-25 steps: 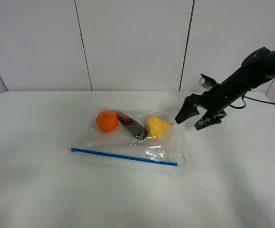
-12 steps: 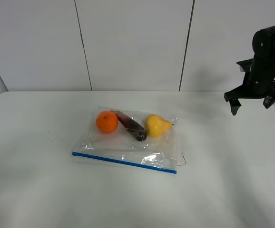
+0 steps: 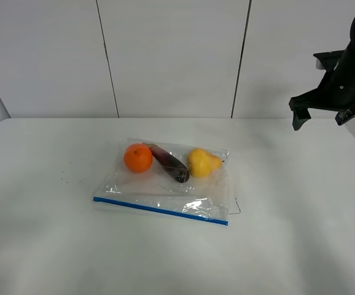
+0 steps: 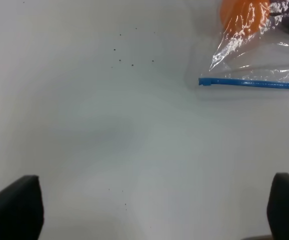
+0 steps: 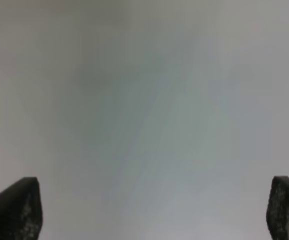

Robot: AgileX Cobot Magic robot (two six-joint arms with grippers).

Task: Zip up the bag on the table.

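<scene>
The clear bag [image 3: 165, 184] lies flat in the middle of the white table [image 3: 48, 246]. Its blue zip strip [image 3: 160, 210] runs along the near edge. An orange [image 3: 138, 157], a dark eggplant [image 3: 170, 163] and a yellow pear [image 3: 202, 162] show through it. My right gripper [image 3: 319, 121] is open and empty, raised at the far right, well away from the bag. My left gripper [image 4: 152, 207] is open and empty. In its wrist view the bag's corner [image 4: 234, 65] shows, with the strip's end [image 4: 252, 83] and the orange [image 4: 244, 15]. The left arm is out of the high view.
A white panelled wall [image 3: 171, 55] stands behind the table. Small dark specks [image 3: 67, 175] lie on the tabletop left of the bag. The right wrist view shows only a blurred pale surface [image 5: 144, 110] between the fingertips [image 5: 14, 207].
My right gripper has drawn back from beside the bag's pear end, up and to the far right. The bag has settled slightly.
</scene>
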